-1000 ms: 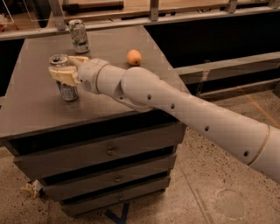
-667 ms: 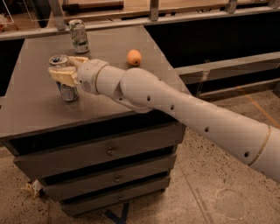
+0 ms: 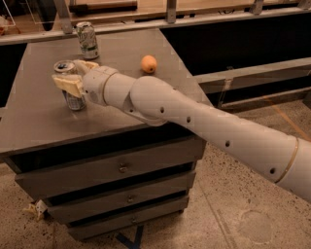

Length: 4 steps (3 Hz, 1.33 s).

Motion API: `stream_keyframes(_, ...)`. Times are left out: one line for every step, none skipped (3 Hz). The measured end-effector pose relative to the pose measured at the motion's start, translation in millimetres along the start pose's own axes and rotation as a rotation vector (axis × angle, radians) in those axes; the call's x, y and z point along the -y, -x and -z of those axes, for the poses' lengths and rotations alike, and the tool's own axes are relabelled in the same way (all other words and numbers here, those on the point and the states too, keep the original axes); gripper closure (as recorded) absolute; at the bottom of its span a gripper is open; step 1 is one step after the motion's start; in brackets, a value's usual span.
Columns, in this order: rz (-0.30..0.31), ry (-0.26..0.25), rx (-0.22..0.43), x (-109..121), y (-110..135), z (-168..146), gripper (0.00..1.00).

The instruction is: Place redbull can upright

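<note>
One redbull can [image 3: 74, 100], upright between my opening fingers
My tool is opening around the can's middle, one finger [image 3: 64, 83] across its front and one behind, and the can's base rests on the table [image 3: 39, 121]. A white-and-green can [image 3: 87, 41] stands beyond it at the far edge; an orange [image 3: 149, 63] lies well apart.

Looking like a lab or office workspace to me: a grey drawer cabinet [image 3: 121, 168] is sitting on a speckled concrete floor [image 3: 233, 214], a long wooden counter [image 3: 146, 9] is running behind, and the gripper [image 3: 73, 75] is opening around the redbull can [image 3: 74, 99] at the cabinet top's left side.
</note>
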<state>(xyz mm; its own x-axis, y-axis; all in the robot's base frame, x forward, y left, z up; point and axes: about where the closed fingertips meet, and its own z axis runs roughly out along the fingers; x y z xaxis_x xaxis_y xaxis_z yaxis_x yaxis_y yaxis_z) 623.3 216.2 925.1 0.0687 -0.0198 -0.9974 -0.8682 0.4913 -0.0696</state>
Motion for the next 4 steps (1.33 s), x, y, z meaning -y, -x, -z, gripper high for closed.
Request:
stream_keyframes(-0.004,0.003,0.001,-2.2,-0.6,-1.9,0.0)
stream_keyframes(-0.009,0.014,-0.002,-3.2,2.2,-1.1,0.0)
stream_keyframes(-0.009,0.015,-0.002,-3.2,2.3,-0.9,0.0)
stream_keyframes(-0.011,0.032,-0.047,-1.0,4.2,24.5,0.0)
